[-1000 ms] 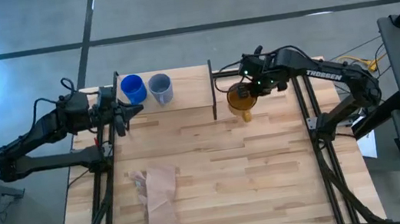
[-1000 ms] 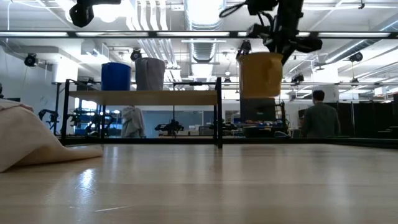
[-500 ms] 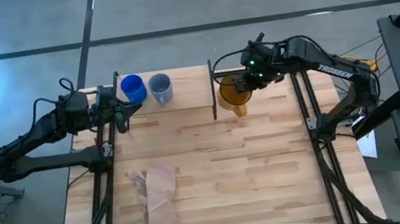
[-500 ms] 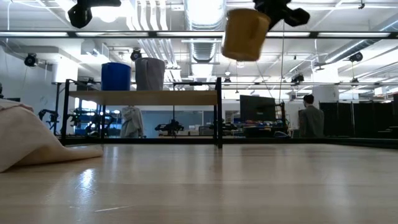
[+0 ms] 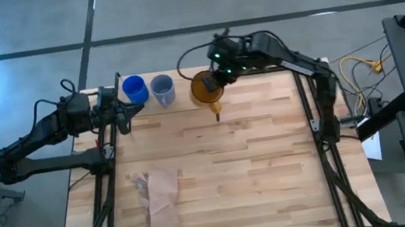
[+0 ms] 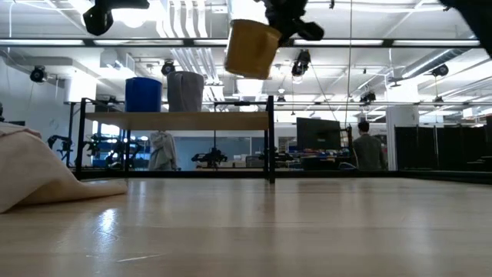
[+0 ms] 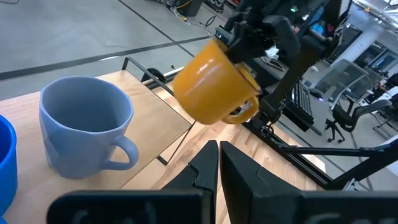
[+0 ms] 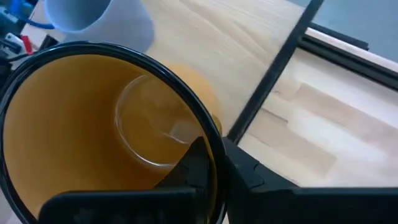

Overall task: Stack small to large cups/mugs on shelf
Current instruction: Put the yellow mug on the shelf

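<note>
Since half a second ago, the right gripper [image 5: 217, 72] has carried the amber-yellow mug [image 5: 204, 87] further left; it has crossed the shelf's right-hand black post and now hangs in the air above the right part of the shelf [image 5: 192, 97], tilted, clear of the board in the low view. The fingers are pinched on the mug's rim, one finger inside the cup as the right wrist view shows.

The bright blue mug [image 5: 134, 89] and the grey-blue mug [image 5: 162, 89] have not moved: both stand upright on the shelf's left part, just beside each other, blue on the outer left. The amber-yellow mug is near the grey-blue mug, to its right, and apart from it.

The left gripper [image 5: 125, 112] waits unchanged at the shelf's left end, near the bright blue mug, fingers pressed together and holding nothing.

A beige cloth [image 5: 160, 203] lies crumpled on the near left of the tabletop [image 5: 272, 167], well apart from the shelf. A person [image 6: 361, 151] stands in the room beyond the table.
</note>
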Action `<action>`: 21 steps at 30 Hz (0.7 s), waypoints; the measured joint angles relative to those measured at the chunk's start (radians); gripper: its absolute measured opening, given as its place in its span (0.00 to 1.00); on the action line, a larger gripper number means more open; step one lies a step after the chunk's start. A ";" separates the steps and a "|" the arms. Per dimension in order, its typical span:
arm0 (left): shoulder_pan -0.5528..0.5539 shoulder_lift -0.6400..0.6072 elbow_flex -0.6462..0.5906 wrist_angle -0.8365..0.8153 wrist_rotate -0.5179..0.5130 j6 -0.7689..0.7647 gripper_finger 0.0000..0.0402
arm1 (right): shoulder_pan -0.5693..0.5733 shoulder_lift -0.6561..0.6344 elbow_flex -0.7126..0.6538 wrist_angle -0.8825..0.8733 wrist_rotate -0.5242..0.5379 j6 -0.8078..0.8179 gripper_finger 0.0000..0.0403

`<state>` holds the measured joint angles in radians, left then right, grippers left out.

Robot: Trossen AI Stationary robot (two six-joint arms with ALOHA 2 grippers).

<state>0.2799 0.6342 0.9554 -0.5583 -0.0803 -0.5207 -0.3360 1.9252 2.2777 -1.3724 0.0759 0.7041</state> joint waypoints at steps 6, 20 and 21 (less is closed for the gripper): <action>0.000 -0.002 0.000 -0.009 -0.001 -0.023 0.00 | -0.049 0.076 0.043 0.020 -0.064 -0.002 0.05; 0.000 -0.009 -0.008 -0.028 -0.003 -0.023 0.00 | -0.101 0.144 0.059 0.108 -0.056 0.021 0.05; 0.000 -0.009 -0.008 -0.027 -0.003 -0.023 0.00 | -0.104 0.153 0.059 0.100 -0.056 0.021 0.05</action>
<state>0.2800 0.6248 0.9478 -0.5858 -0.0834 -0.5434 -0.4397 2.0782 2.3367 -1.2725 0.0200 0.7254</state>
